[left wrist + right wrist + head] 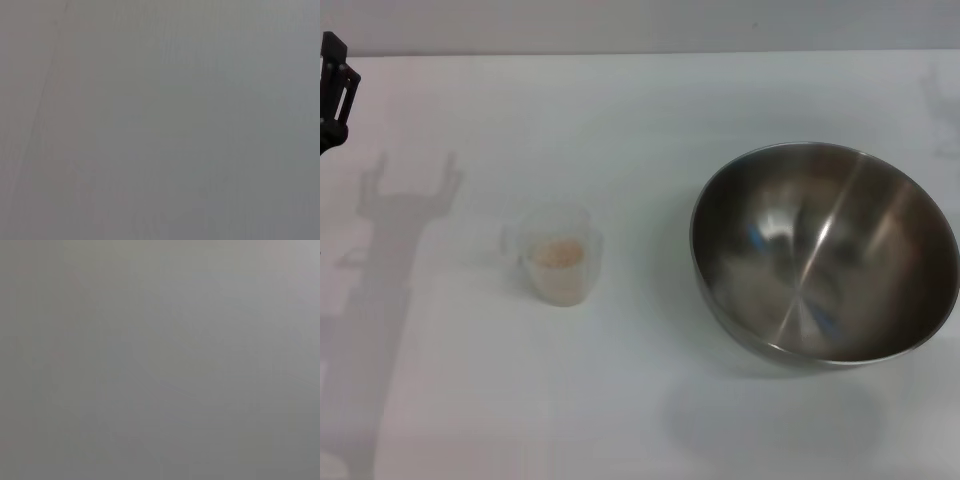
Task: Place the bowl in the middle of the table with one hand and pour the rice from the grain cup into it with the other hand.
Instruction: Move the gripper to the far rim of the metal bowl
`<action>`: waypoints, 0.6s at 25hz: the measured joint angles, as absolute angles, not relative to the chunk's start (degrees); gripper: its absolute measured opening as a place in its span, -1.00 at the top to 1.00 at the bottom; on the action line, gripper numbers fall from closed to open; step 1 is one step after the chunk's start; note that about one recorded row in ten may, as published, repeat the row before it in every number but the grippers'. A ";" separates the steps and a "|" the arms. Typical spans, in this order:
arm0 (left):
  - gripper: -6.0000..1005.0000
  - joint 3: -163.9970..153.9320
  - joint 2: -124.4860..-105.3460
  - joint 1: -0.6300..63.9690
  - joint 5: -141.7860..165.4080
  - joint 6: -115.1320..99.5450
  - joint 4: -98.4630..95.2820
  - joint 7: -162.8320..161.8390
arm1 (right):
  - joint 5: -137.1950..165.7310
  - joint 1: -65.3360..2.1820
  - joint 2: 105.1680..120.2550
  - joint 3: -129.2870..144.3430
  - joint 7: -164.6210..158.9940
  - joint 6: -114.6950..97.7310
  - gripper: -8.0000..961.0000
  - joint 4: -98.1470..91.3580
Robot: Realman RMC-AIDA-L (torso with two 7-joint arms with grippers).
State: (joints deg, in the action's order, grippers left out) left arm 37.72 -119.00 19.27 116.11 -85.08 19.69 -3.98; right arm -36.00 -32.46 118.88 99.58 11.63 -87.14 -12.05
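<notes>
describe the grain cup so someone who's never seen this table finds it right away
On the white table, find the big steel bowl on the robot's right. To its left, standing apart, is the grain cup: small, clear plastic, with a side handle and pale rice inside.

A bare test bench: plain white table (pixel 640 420) (pale wall behind).

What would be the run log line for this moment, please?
bowl: right side of table, empty | grain cup: left of bowl, holds rice | left hand: far left edge, idle | right hand: not in view
</notes>
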 joint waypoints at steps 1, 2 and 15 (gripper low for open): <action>-0.72 37.72 -119.00 19.27 116.11 -85.08 19.69 -3.98 | -35.60 -32.24 119.00 99.66 13.52 -86.02 -0.70 -13.22; -0.72 37.70 -119.00 19.35 116.11 -85.06 19.61 -4.16 | -35.60 -32.24 119.00 99.66 13.52 -86.02 -0.70 -13.22; -0.71 37.70 -119.00 18.90 116.10 -85.02 19.42 -4.24 | -29.50 -20.51 118.99 96.86 11.64 -32.21 -0.70 -54.40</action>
